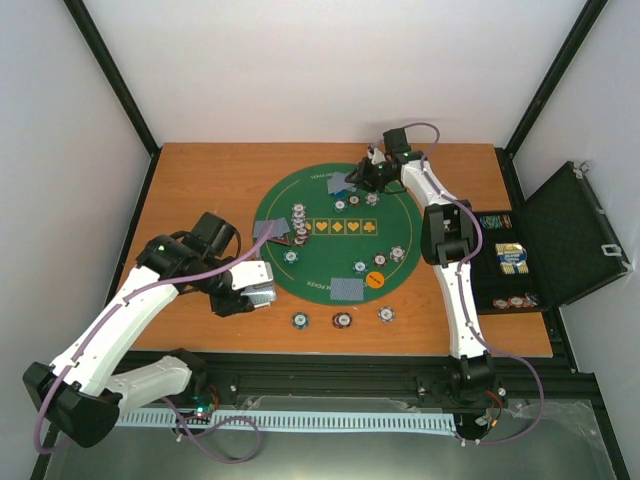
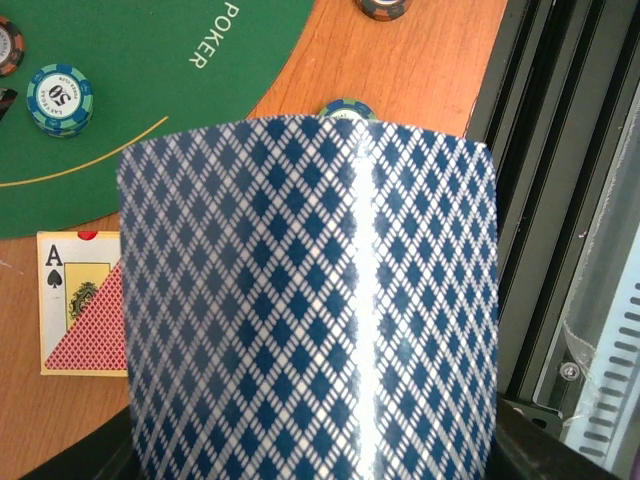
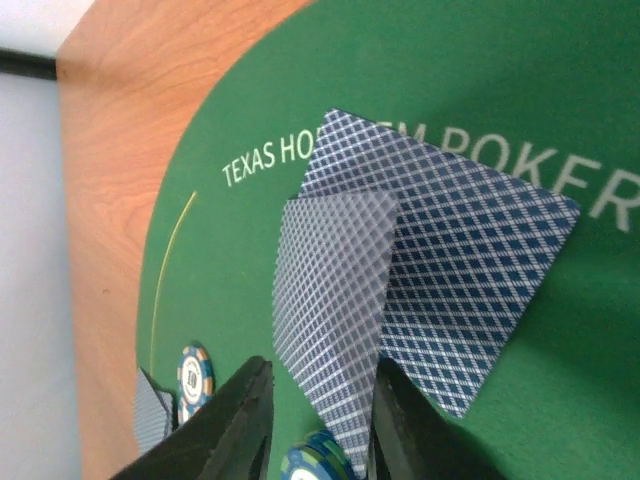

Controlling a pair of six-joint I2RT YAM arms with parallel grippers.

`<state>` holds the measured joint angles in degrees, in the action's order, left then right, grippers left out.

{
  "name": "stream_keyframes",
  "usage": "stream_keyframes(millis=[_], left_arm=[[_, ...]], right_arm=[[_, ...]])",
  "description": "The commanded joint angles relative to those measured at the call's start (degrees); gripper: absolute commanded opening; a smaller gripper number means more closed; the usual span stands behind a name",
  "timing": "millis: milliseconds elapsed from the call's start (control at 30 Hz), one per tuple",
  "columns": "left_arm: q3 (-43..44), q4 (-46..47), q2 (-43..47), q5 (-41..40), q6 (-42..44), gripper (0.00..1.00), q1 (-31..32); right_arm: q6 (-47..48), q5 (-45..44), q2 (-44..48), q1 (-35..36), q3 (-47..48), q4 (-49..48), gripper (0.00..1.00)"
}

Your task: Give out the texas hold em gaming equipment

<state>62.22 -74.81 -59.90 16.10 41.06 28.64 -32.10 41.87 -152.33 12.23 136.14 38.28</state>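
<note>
My left gripper hovers by the mat's near-left edge, shut on blue diamond-backed playing cards that fill the left wrist view and hide its fingers. My right gripper is at the mat's far side with its jaws apart. A pale card stands tilted between its fingers, leaning on the right one, over a card lying flat. More cards lie at the mat's left and near side. Striped chips sit on the mat and on the table. An orange disc lies near the front.
The round green mat covers the middle of the wooden table. The open black case with more cards and chips stands at the right edge. An ace-of-spades card box lies under my left gripper. A black rail runs along the near edge.
</note>
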Motion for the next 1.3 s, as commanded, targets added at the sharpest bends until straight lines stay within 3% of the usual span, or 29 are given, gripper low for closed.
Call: stream_keyframes(millis=[0,267,500,600,800,1000,1267], left_arm=[[1.41,0.58,-0.68,1.97,-1.36,0.2,0.27],[2.18,1.81,-1.49,2.1,-3.87,0.2,0.21],[2.71,-0.07,-0.58,1.57,-5.11,0.2,0.23],[2.71,-0.51,0.09,1.56,-4.72,0.2,0.21],[2.83,-0.39,0.02,2.13,-5.22,0.2,0.24],[1.6,0.72,0.82,2.67,-5.04,0.2,0.26],[0.86,1.55,0.75,3.3,-4.94,0.2,0.24]], right_arm=[[2.54,-2.56,1.13,-0.28,1.18,3.94,0.38],[5.77,-5.11,16.93,-0.39,-9.41,5.92,0.56],[3.55,-3.0,44.92,1.29,-45.1,-8.23,0.71],[-1.73,-1.03,57.76,6.05,-63.04,-18.37,0.77],[-10.21,-2.52,74.33,19.21,-83.23,-27.83,0.84],[-24.54,-3.73,82.4,31.24,-97.85,-46.22,0.85],[-30.62,-3.9,80.53,37.97,-99.81,-59.9,0.85]])
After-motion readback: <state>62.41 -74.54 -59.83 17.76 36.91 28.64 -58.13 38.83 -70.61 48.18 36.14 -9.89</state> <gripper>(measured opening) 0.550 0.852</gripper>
